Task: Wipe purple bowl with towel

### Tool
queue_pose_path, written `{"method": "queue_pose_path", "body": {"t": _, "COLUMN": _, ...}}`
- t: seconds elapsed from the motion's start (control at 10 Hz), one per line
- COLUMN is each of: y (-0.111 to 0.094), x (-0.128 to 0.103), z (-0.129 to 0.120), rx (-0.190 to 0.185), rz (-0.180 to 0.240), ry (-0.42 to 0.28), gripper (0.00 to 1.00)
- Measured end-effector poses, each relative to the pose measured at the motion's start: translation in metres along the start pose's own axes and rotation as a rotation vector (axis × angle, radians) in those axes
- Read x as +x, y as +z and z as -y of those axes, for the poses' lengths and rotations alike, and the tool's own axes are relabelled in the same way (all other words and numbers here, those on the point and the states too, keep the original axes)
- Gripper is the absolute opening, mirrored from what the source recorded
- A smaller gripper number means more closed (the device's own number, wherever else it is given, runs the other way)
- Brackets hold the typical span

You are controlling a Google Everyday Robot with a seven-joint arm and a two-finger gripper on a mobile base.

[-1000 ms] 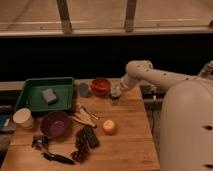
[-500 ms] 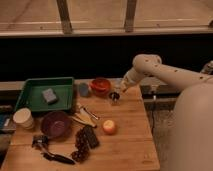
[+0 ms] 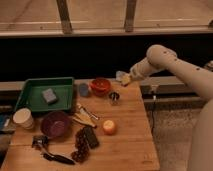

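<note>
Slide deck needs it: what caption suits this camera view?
Gripper, shut on the towel, hangs over the far edge of the table, away from the purple bowl.

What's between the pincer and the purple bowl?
In the camera view, a red-orange bowl and metal utensils lie between the purple bowl and the pincer, up over the table's back edge holding the towel.

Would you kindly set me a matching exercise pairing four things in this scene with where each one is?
1 purple bowl
2 sponge
3 gripper
4 orange fruit

A in the green tray
B above the back right edge of the table, shut on the towel
C beside the cream cup
D in front of the red-orange bowl

Pairs: 1-C, 2-A, 3-B, 4-D
</note>
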Motion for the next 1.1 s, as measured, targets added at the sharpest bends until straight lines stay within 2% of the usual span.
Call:
{"method": "queue_pose_path", "body": {"t": 0.1, "y": 0.005, "x": -0.005, "z": -0.011, "rx": -0.047, "rz": 0.001, "ry": -0.014, "gripper": 0.0}}
{"method": "queue_pose_path", "body": {"t": 0.2, "y": 0.013, "x": -0.013, "z": -0.029, "rx": -0.109, "rz": -0.001, "ry": -0.035, "gripper": 0.0}}
{"method": "queue_pose_path", "body": {"t": 0.4, "y": 0.027, "x": -0.02, "z": -0.06, "rx": -0.188, "rz": -0.023, "ry": -0.053, "gripper": 0.0}}
{"method": "queue_pose_path", "body": {"t": 0.5, "y": 0.03, "x": -0.022, "z": -0.067, "rx": -0.198, "rz": -0.025, "ry": -0.059, "gripper": 0.0}}
{"method": "queue_pose_path", "body": {"t": 1.1, "y": 0.029, "x": -0.019, "z": -0.063, "rx": -0.194, "rz": -0.033, "ry": -0.056, "gripper": 0.0}}
